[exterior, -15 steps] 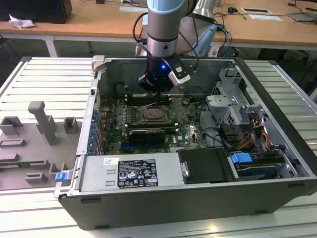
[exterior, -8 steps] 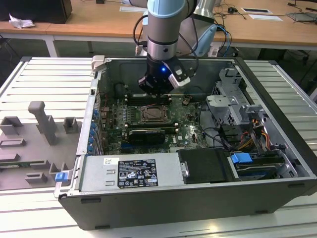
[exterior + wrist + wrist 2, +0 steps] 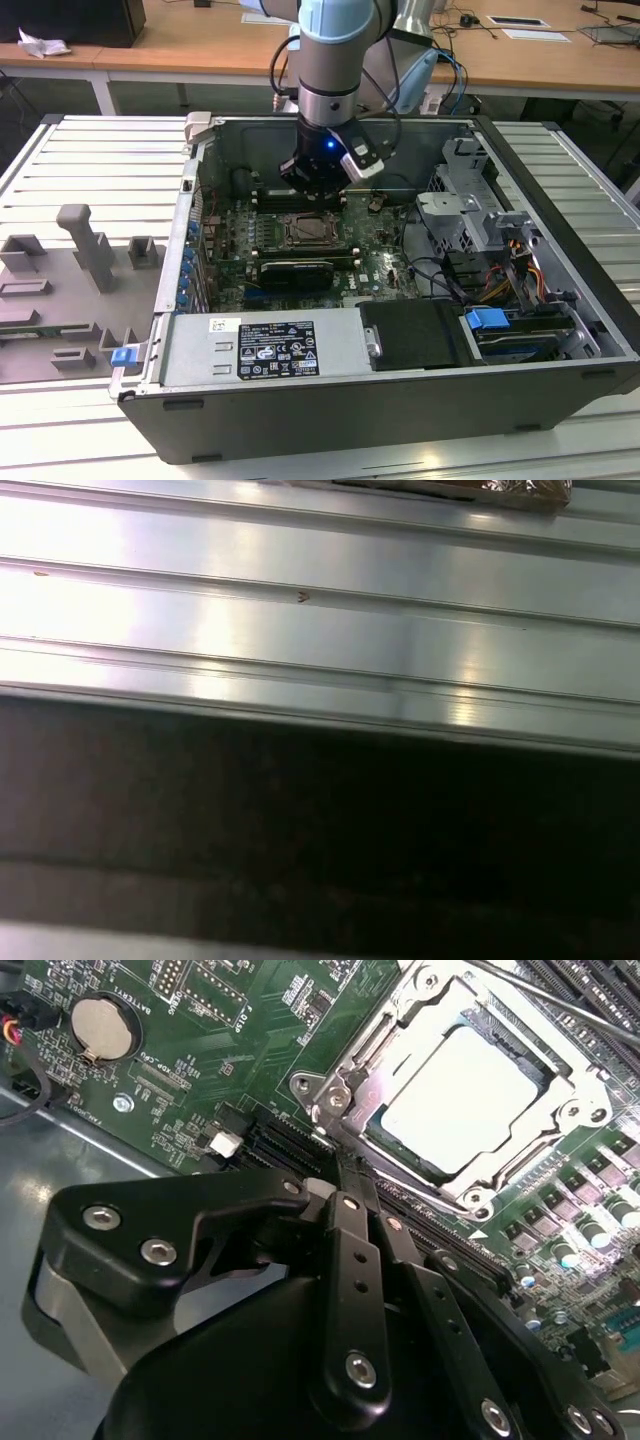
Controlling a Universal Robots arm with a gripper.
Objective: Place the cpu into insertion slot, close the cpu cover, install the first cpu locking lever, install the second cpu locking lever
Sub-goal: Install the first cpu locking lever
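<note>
Hand (image 3: 345,1178) of black metal, its two slim fingers (image 3: 350,1260) pressed together and gripping nothing, hangs just beside the insertion slot (image 3: 405,1155), a small dark square socket with a thin metal rim on the green circuit board (image 3: 200,1080). Whether the tips touch the slot's corner cannot be told. The pale silver-grey flat square cpu (image 3: 460,1090) lies inside the slot. The silver-grey square metal cpu cover (image 3: 365,1045), a frame with a central window, lies flat around it. In the exterior view the hand (image 3: 316,182) hangs just beside the slot (image 3: 305,232), inside the open dark grey computer case (image 3: 400,420).
</note>
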